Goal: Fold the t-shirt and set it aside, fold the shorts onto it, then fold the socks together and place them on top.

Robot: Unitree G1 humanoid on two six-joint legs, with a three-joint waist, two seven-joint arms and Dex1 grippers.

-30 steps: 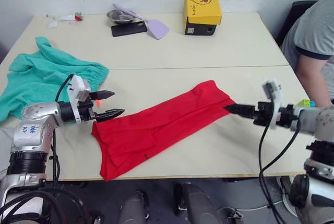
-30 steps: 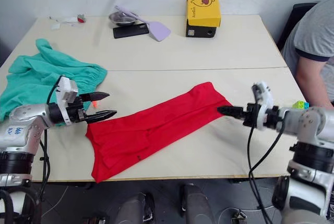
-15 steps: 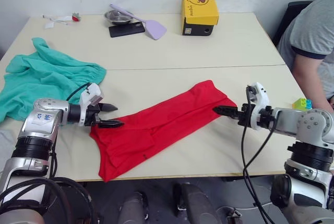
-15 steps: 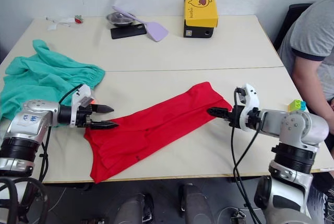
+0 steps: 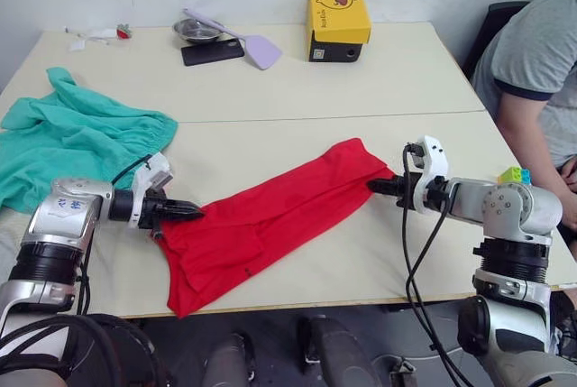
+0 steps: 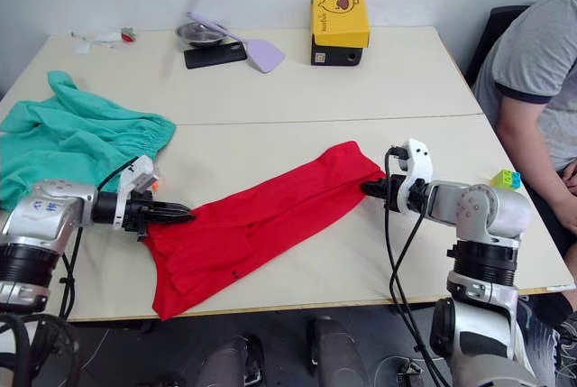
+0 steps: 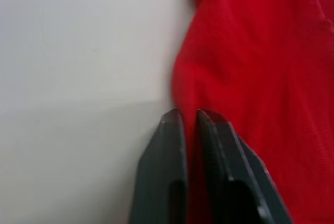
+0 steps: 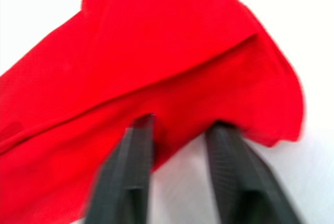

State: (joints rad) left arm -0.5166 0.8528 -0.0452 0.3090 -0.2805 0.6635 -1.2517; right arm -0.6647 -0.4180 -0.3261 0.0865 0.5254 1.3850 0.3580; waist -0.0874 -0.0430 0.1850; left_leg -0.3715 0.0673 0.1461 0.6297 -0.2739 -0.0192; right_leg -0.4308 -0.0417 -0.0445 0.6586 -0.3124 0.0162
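Note:
The red t-shirt (image 5: 270, 216) lies as a long, crumpled band slanting across the near half of the table. My left gripper (image 5: 191, 211) is at its near-left end, shut on the edge of the cloth, which is pinched between the fingers (image 7: 172, 130). My right gripper (image 5: 374, 186) is at the far-right end. In the right wrist view that gripper (image 8: 180, 122) has its fingers apart, straddling the shirt's edge. The teal-green shorts (image 5: 72, 139) lie bunched at the table's left edge, apart from both grippers. The socks are just in view at the left edge, behind my left arm.
At the back of the table (image 5: 361, 89) stand a yellow box (image 5: 339, 15) on a black one, a metal bowl (image 5: 196, 29), a lilac spatula (image 5: 252, 44) and a black phone (image 5: 213, 51). A person (image 5: 532, 71) sits at the right. Toy bricks (image 5: 516, 175) lie nearby.
Both grippers moved inward onto the shirt's two ends. The left one closed on the cloth; the right one's fingers narrowed. The camera shifted a little.

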